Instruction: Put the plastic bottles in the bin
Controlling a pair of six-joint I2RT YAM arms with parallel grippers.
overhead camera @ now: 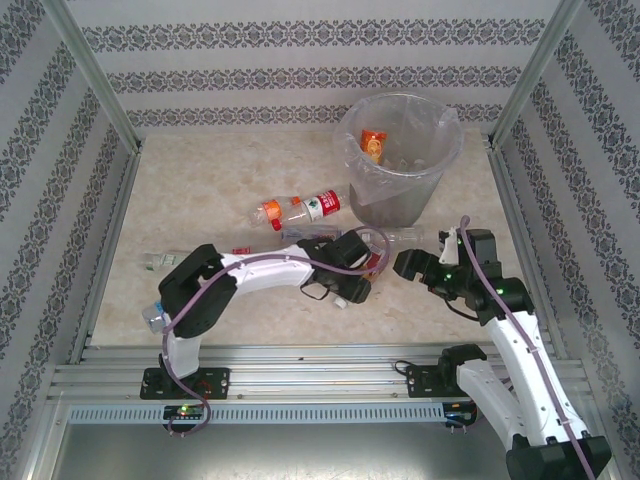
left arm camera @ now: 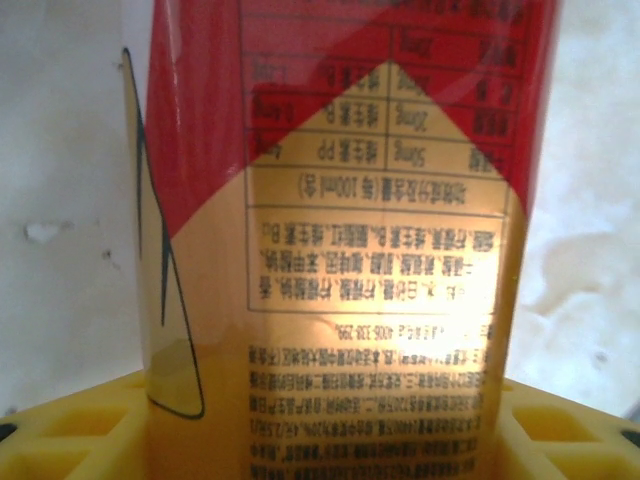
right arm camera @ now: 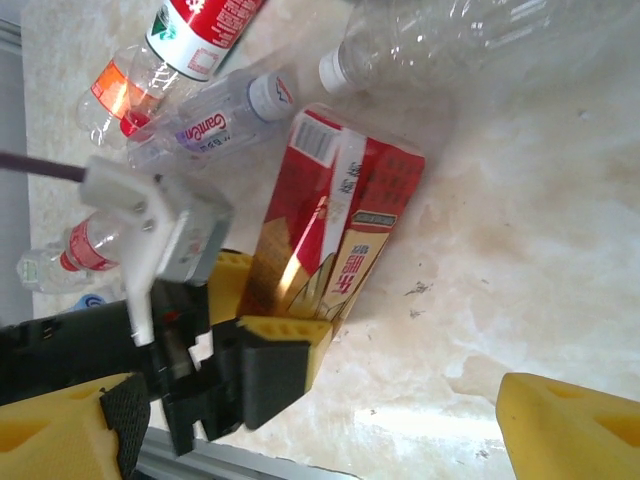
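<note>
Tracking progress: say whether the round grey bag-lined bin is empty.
Not empty: the bin holds at least one orange snack packet.

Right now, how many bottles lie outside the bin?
7: orange-label bottle, red-label bottle, Ganten bottle left of the bin; clear bottle at its base; small bottle beside the left arm; two bottles far left. Others possibly hidden.
</note>
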